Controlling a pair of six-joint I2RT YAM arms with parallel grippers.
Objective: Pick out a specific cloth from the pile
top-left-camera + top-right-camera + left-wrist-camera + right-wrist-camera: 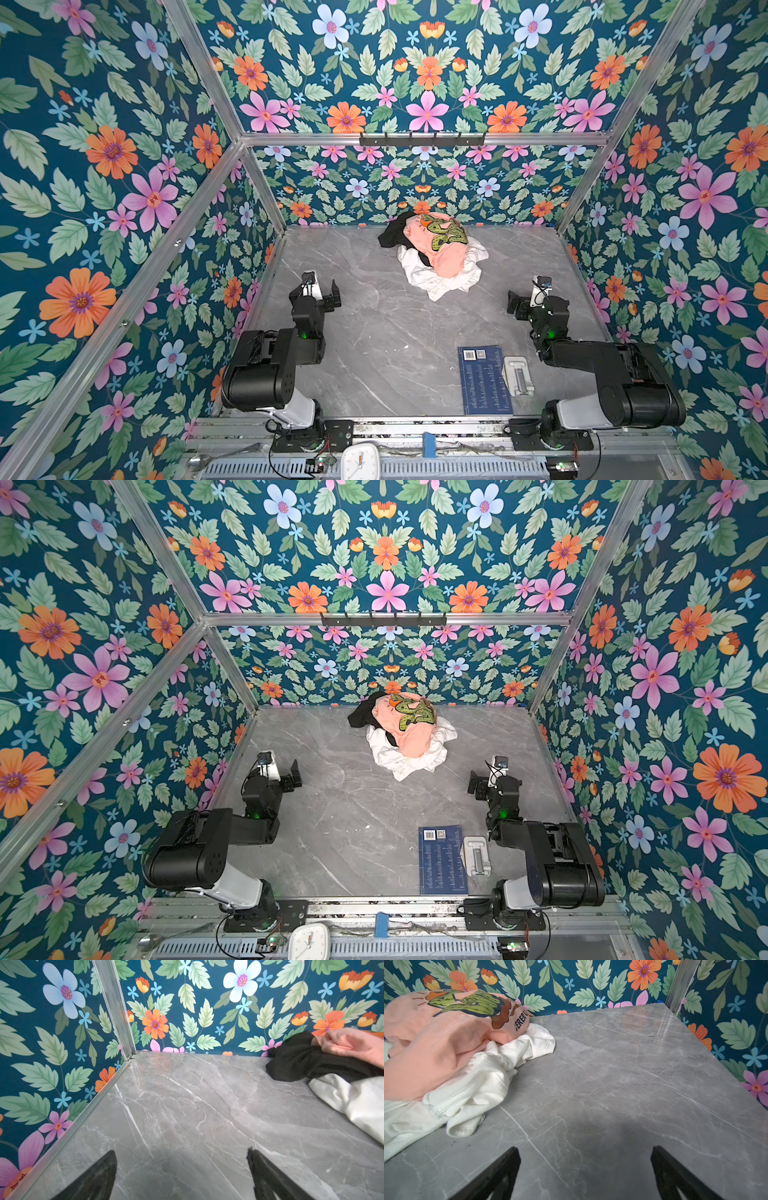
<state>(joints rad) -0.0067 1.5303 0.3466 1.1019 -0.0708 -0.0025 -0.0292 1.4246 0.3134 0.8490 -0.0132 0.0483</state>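
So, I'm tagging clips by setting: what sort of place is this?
Likely a robot test booth, not a home: left arm and right arm mounted at a marble-look table, floral walls on a metal frame, a pile of clothes.
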